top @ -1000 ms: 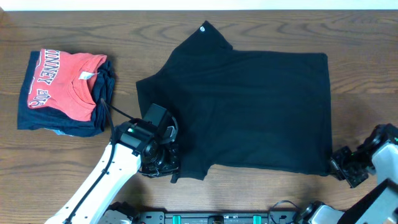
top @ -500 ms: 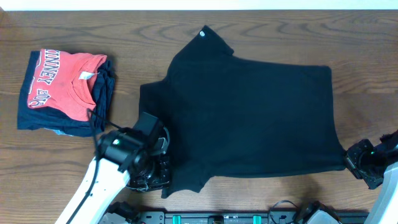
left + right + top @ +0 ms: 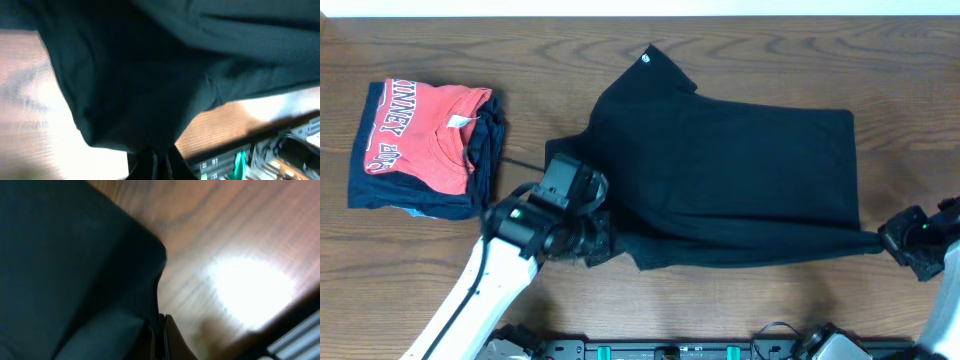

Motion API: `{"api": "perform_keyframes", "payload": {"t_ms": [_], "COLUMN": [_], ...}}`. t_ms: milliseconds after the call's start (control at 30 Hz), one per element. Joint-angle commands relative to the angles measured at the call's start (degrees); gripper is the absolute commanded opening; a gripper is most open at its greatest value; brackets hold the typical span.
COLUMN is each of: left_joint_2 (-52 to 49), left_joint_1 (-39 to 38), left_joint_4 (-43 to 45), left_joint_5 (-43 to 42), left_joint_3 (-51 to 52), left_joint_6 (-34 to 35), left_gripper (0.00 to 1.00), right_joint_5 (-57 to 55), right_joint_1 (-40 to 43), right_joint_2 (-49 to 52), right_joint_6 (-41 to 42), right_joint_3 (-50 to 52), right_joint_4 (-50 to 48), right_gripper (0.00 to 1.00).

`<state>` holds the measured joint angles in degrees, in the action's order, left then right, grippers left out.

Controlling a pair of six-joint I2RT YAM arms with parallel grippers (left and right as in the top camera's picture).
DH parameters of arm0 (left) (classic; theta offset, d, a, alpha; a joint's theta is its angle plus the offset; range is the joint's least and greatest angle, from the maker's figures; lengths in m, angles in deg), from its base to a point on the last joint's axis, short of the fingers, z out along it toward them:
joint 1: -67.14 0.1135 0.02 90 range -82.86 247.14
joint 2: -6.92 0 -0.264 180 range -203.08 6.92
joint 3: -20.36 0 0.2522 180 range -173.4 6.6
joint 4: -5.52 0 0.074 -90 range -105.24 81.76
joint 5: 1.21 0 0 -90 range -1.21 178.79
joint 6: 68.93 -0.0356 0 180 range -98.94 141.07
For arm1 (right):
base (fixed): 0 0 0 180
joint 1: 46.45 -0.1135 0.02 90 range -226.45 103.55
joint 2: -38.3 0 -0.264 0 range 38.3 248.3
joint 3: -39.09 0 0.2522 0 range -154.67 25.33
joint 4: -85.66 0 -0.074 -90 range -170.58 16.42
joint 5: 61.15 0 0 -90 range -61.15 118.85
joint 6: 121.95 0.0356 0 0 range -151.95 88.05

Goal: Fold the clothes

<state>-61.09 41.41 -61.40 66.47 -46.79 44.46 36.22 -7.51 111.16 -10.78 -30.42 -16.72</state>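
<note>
The black T-shirt (image 3: 730,170) lies across the middle of the wooden table, its near edge lifted and being folded over. My left gripper (image 3: 598,245) is shut on the shirt's near left part, by the sleeve; the cloth hangs from the closed fingers in the left wrist view (image 3: 155,160). My right gripper (image 3: 892,240) is shut on the shirt's near right corner, pulled taut; the fingers pinch the hem in the right wrist view (image 3: 161,330). A small white mark (image 3: 647,57) shows at the far sleeve tip.
A folded red T-shirt with white lettering (image 3: 420,130) lies on a stack of navy folded garments (image 3: 485,160) at the far left. A black rail with green parts (image 3: 650,350) runs along the table's front edge.
Both grippers have lifted the shirt's near edge and carried it away from the front edge; the near part now folds over. The left arm moved up and forward.
</note>
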Motion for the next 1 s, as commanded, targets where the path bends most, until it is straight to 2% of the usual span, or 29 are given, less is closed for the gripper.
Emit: {"api": "perform_keyframes", "payload": {"t_ms": [0, 367, 500, 800, 833, 867, 900, 933, 967], "left_joint_2": [-3.21, -6.80, -6.86, -9.03, -9.57, -10.29, -11.02, -11.63, -12.26], "left_joint_1": [-0.22, -0.22, -0.22, -0.22, -0.22, -0.22, -0.22, -0.22, -0.22], "left_joint_4": [4.20, 19.10, 21.62, 28.04, 28.55, 29.05, 29.49, 29.77, 29.94], "left_joint_5": [1.97, 10.97, 15.82, 19.21, 19.19, 19.21, 19.26, 19.56, 20.24], "left_joint_3": [-1.01, -1.01, -1.01, -1.01, -1.01, -1.01, -1.01, -1.01, -1.01], "left_joint_6": [-3.43, -8.20, -8.70, -11.63, -12.11, -12.50, -12.68, -12.68, -12.68], "left_gripper": [0.06, 0.06, 0.06, 0.06, 0.07, 0.10, 0.24, 0.39, 0.51], "right_joint_5": [3.30, 12.68, 14.43, 15.37, 15.39, 15.63, 16.09, 16.48, 17.14], "right_joint_1": [0.42, 0.37, -0.24, -2.08, -2.19, -2.36, -2.51, -2.64, -2.64], "right_joint_2": [3.93, 12.94, 15.04, 16.96, 16.96, 16.96, 16.96, 16.96, 16.96], "right_joint_6": [1.55, 3.69, 5.11, 7.89, 8.20, 8.17, 8.13, 7.87, 7.32], "right_joint_3": [-0.17, -0.17, -0.17, -0.17, -0.17, -0.17, -0.17, -0.17, -0.17], "right_joint_4": [-2.60, -14.78, -17.79, -24.76, -25.42, -26.36, -27.10, -27.71, -27.93], "right_gripper": [0.01, 0.03, 0.04, 0.07, 0.10, 0.22, 0.42, 0.56, 0.64]}}
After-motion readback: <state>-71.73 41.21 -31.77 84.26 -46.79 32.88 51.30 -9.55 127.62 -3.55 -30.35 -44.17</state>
